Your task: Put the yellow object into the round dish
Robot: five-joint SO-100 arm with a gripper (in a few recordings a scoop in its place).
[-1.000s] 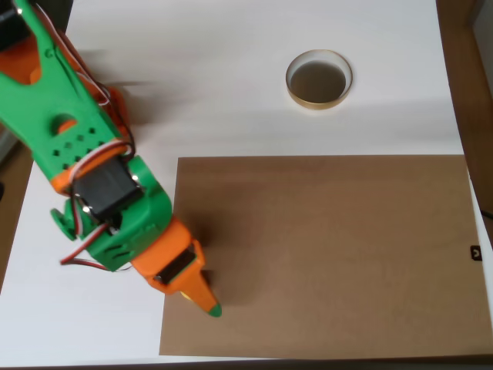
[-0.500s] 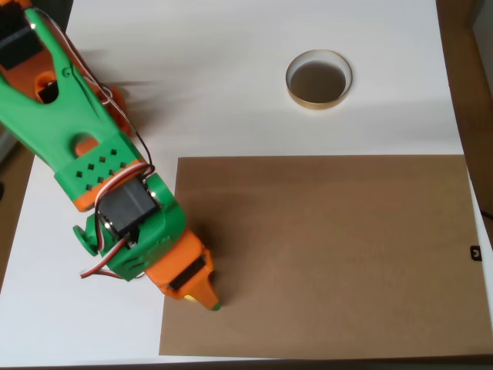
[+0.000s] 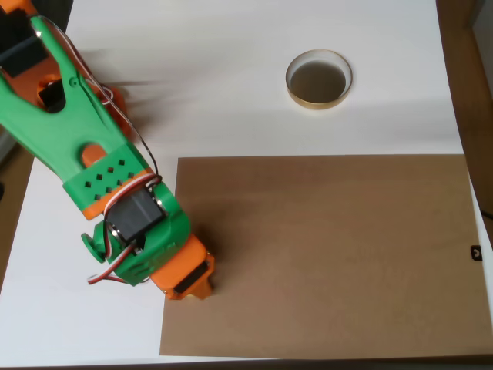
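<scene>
Since the earlier frame I had tipped the gripper (image 3: pixel 192 289) steeper at the lower left, its fingertips now hidden so I couldn't tell their spread, nor spot the yellow object, the round dish (image 3: pixel 319 79) sitting empty upper right.

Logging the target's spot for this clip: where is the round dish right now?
In the overhead view the round dish sits upper right of centre on the white table, just above the brown board, far from the arm.

One overhead camera looks straight down on the desk (image 3: pixel 246 46). It sits fairly near. The arm (image 3: pixel 85 146) enters from ten o'clock.
</scene>
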